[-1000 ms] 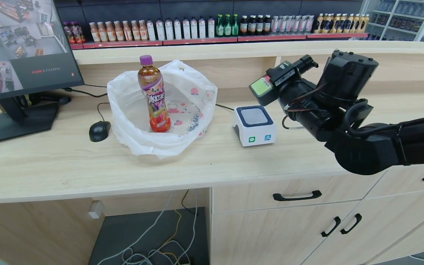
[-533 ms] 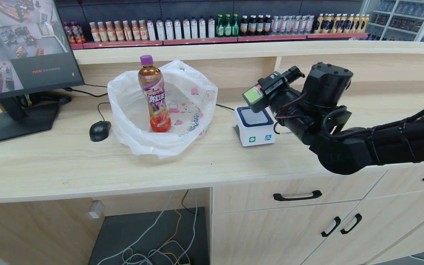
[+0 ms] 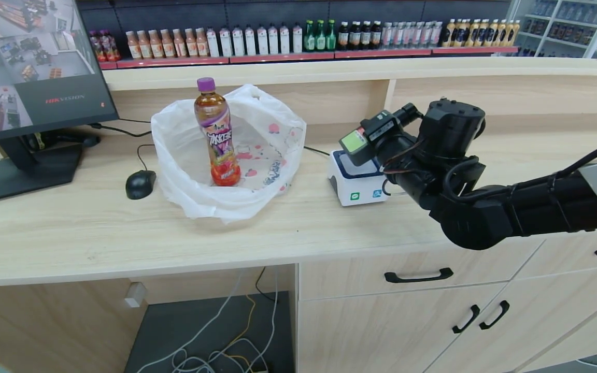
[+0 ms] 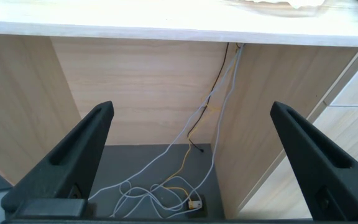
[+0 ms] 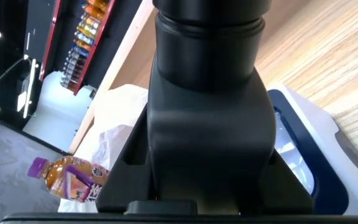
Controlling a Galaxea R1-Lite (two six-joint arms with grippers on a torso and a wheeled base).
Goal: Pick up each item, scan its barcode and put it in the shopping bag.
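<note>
The right jaws were pressed shut on a dark item [image 3: 354,141] with a green label on its end, and held it over the blue-rimmed top of the white scanner [image 3: 356,192], green end pointing toward 9 o'clock. Whether item and scanner touched could not be told. The scanner sat on the wooden counter [image 3: 96,233], just at 3 o'clock of the white shopping bag [image 3: 184,155]. The bag stood open, with a purple-capped bottle [image 3: 217,134] upright inside it. A black mouse [image 3: 140,184] lay close at the bag's 9 o'clock, and a monitor [image 3: 24,62] stood farther out toward 10 o'clock. The left jaws were spread wide with nothing between the fingers [image 4: 73,162]. They hung above and in front of the counter's edge and faced the recess where loose cables [image 4: 185,162] trailed to the floor.
</note>
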